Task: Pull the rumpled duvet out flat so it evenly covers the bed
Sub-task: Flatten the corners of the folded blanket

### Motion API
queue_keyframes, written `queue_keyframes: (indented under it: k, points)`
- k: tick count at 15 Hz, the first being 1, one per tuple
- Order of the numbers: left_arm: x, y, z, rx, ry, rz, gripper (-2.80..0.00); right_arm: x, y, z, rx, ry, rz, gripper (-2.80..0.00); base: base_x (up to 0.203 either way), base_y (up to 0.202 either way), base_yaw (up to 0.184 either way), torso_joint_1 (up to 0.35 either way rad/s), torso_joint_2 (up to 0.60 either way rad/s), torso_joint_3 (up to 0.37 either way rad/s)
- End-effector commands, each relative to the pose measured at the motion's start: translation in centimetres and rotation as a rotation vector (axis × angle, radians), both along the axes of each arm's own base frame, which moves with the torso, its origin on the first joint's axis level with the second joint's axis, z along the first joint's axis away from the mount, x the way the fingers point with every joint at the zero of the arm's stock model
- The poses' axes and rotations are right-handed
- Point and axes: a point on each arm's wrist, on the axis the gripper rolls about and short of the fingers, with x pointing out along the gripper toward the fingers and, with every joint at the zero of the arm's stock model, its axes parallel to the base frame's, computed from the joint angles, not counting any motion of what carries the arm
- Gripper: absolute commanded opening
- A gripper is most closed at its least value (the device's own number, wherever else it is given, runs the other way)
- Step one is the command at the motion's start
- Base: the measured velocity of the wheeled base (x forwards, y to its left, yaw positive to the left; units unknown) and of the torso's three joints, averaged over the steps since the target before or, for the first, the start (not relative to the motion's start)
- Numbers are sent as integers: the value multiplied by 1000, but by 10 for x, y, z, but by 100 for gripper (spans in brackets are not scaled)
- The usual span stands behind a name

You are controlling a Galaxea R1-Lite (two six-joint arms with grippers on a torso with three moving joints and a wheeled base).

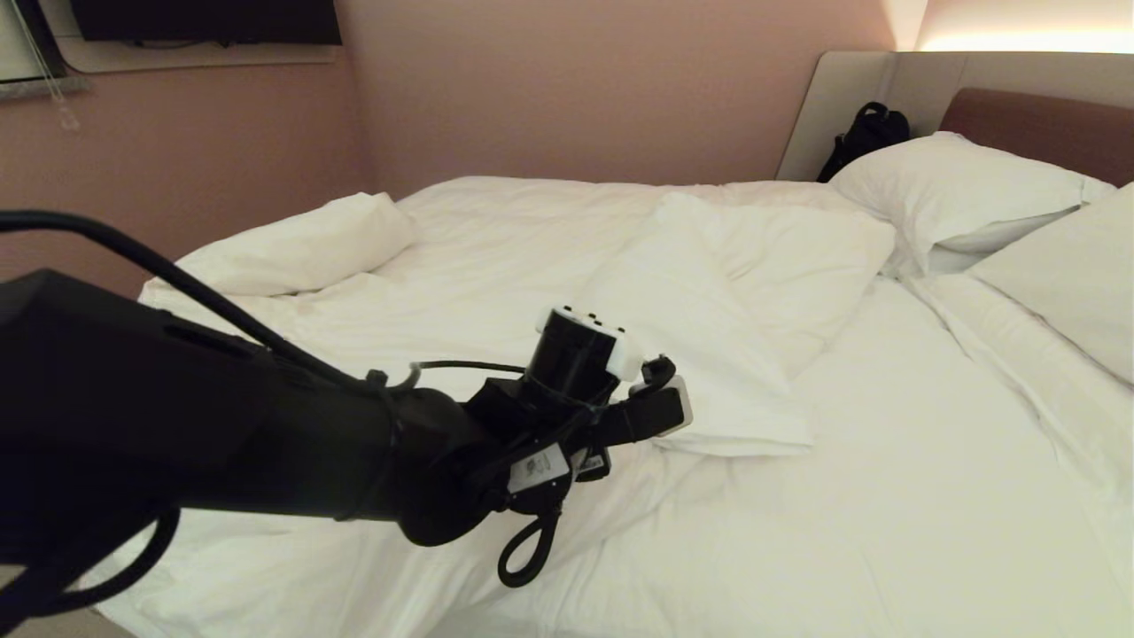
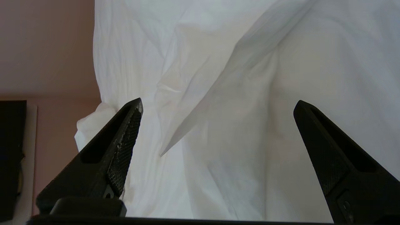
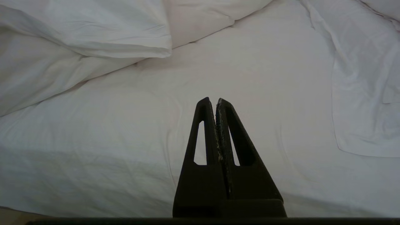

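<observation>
left gripper (image 2: 217,104) fingers spread over duvet (image 2: 218,62)

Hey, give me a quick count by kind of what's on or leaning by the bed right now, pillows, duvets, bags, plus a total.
Pillows: 2, one at the headboard and one at the right edge
Duvets: 1, the rumpled duvet, partly folded back on the bed
Bags: 1, a black bag against the headboard
Total: 4

Duvet (image 1: 496,266) bunched on the bed's (image 1: 886,496) left half, pillows (image 1: 957,190) at the head, right, bag (image 1: 864,137) behind them
</observation>
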Motion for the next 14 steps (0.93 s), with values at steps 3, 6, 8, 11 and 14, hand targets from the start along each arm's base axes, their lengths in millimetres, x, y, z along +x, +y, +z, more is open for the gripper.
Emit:
queue_keyframes:
  k: [3, 6, 8, 11, 14]
  points:
    - [10, -2, -8, 23, 0, 27, 0, 0, 0, 0, 0, 0, 0, -280, 0, 0, 0, 0, 0, 0]
    - [12, -3, -14, 51, -6, 56, 0, 0, 0, 0, 0, 0, 0, -280, 0, 0, 0, 0, 0, 0]
    - [19, -2, -20, 62, 1, 72, 0, 0, 0, 0, 0, 0, 0, -280, 0, 0, 0, 0, 0, 0]
    - [38, -5, -23, 51, -22, 112, 0, 0, 0, 0, 0, 0, 0, -280, 0, 0, 0, 0, 0, 0]
    - [50, -4, -30, 64, -23, 137, 0, 0, 0, 0, 0, 0, 0, -280, 0, 0, 0, 0, 0, 0]
